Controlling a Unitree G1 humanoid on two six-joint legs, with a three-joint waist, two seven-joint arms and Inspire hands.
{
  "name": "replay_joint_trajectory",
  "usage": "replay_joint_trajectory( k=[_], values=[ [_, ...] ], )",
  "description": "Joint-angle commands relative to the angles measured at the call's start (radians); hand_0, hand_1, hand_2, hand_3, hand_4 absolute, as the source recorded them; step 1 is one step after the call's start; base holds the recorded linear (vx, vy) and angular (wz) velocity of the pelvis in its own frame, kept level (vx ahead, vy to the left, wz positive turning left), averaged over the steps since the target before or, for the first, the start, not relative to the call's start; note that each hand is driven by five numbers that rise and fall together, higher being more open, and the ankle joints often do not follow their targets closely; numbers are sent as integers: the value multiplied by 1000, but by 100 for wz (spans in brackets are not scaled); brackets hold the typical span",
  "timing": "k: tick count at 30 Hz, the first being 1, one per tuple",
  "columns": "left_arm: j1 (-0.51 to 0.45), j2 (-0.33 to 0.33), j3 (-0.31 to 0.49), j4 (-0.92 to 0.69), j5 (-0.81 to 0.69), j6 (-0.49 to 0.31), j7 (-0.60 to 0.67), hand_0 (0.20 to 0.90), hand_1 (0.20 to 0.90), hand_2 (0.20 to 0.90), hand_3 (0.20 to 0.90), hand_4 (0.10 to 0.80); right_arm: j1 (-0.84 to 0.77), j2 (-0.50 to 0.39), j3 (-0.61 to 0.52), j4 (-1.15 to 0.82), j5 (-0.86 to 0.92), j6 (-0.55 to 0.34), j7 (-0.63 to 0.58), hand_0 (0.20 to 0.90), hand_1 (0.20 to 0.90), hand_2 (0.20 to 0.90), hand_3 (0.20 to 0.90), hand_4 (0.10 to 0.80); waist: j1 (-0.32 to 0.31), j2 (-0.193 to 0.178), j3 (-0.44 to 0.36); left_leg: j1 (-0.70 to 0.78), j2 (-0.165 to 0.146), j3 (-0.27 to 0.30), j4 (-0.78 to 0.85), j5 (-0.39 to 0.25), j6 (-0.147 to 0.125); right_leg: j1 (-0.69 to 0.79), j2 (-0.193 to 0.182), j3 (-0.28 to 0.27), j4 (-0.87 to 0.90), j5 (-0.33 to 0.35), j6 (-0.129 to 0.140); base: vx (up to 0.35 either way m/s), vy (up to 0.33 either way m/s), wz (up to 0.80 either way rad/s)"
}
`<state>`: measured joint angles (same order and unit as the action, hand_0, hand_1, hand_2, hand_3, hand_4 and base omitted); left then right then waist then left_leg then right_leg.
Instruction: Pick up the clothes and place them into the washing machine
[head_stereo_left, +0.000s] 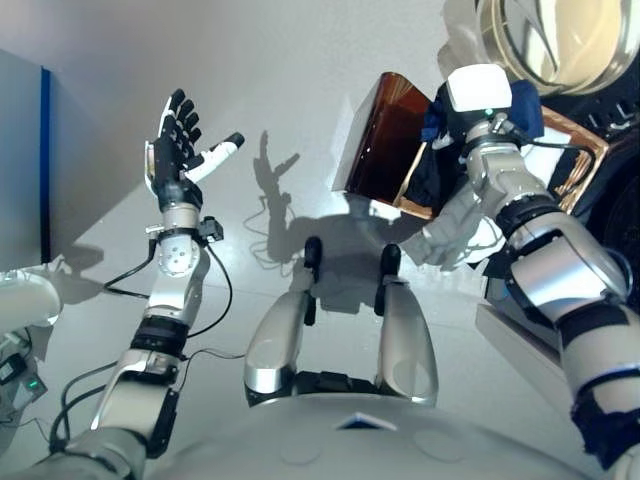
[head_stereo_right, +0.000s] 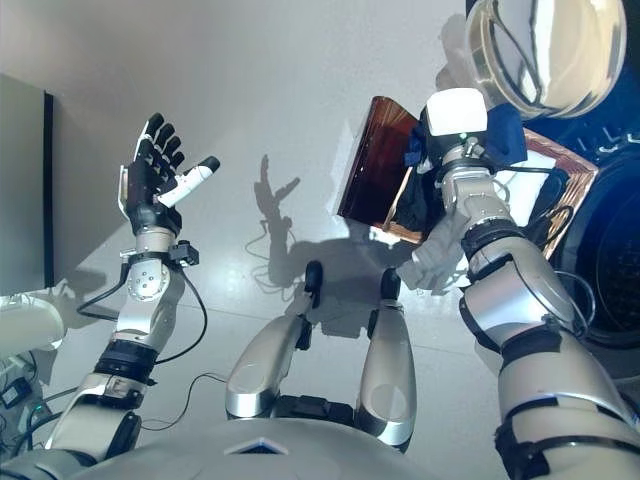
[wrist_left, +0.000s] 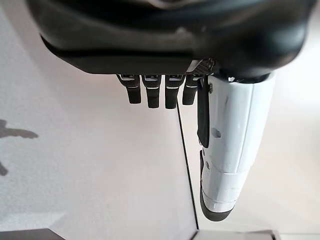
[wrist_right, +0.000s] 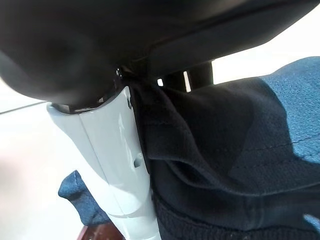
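Your right hand (wrist_right: 107, 150) is closed round a dark navy-blue fabric garment (wrist_right: 225, 165): the right wrist view shows the cloth bunched tight against the white-covered thumb and filling the space where the fingers would be. In the head views that same garment (head_stereo_left: 440, 150) hangs from the hand above the woven wicker basket (head_stereo_left: 385, 140), which stands on the pale floor just beside the washing machine. So the pick looks done. What is left, by my reading, is the carry and the drop: the garment is lifted but not yet inside the machine's dark round drum opening (head_stereo_right: 600, 290), which sits off to your right below the glass porthole door (head_stereo_right: 545, 55) swung open. Your left hand (head_stereo_left: 178, 140) is raised well apart from all this, fingers straight and spread, holding nothing. I cannot tell whether more clothes remain in the basket.
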<state>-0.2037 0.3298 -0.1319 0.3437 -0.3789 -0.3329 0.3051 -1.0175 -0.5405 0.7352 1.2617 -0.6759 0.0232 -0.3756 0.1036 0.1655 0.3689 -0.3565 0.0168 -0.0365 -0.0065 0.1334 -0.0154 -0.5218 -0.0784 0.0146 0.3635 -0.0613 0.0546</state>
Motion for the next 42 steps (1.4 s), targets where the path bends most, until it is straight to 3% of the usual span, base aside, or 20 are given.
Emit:
replay_joint_trajectory(
  k=[1, 8, 9, 30, 38, 39, 40, 42],
  values=[
    [-27, 46, -14, -79, 8, -72, 16, 900, 900, 900, 900, 800, -102, -91, 20, 69, 37, 85, -77, 200, 200, 200, 200, 300, 0, 10, -78, -6, -28, -11, 89, -100, -49, 82, 0, 14, -161, 38, 21, 0, 0, 0],
    [-15, 37, 8, -102, 19, -64, 37, 900, 900, 900, 900, 800, -89, -100, 24, 42, 10, 101, -86, 205, 205, 205, 205, 304, 4, 31, -49, -47, -33, -18, 117, -101, -52, 31, 4, 4, -109, 17, 13, 10, -15, 9],
    [-14, 37, 10, -104, 21, -63, 40, 900, 900, 900, 900, 800, -85, -99, 24, 43, 8, 102, -82, 900, 900, 900, 900, 800, 5, 30, -41, -64, -35, -19, 139, -108, -53, 18, 5, 1, -89, 9, 10, -3, -33, 4],
    [-34, 41, 30, -92, 33, -79, 60, 900, 900, 900, 900, 800, -82, -107, 37, -9, -1, 90, -82, 900, 900, 900, 900, 800, -25, 6, -37, -65, -38, -16, 139, -123, -49, 1, 13, 23, -91, 18, 6, -6, -4, -1],
    [-9, 41, 67, -112, 38, -75, 75, 900, 900, 900, 900, 800, -75, -114, 24, -62, -3, 94, -91, 900, 900, 900, 900, 800, -25, 14, -20, -99, -40, -19, 155, -118, -51, -25, 14, 13, -80, 20, 6, -22, -7, -2],
    [-9, 41, 67, -112, 38, -75, 75, 900, 900, 900, 900, 800, -75, -114, 24, -62, -3, 94, -91, 724, 724, 724, 724, 675, -26, 14, -20, -99, -40, -19, 155, -118, -51, -25, 13, 13, -80, 19, 6, 0, 0, 0],
    [-1, 36, 71, -108, 35, -76, 74, 900, 900, 900, 900, 800, -69, -111, 21, -66, -9, 96, -90, 200, 200, 200, 200, 300, -25, 16, -20, -98, -39, -22, 154, -116, -51, -24, 14, 8, -78, 16, 5, 29, -8, 4],
    [0, 35, 78, -110, 35, -78, 81, 900, 900, 900, 900, 800, -68, -109, 23, -92, -14, 98, -93, 200, 200, 200, 200, 300, -25, 15, -18, -93, -41, -23, 156, -121, -51, -21, 15, 7, -69, 7, 4, 26, -9, 4]
  ],
)
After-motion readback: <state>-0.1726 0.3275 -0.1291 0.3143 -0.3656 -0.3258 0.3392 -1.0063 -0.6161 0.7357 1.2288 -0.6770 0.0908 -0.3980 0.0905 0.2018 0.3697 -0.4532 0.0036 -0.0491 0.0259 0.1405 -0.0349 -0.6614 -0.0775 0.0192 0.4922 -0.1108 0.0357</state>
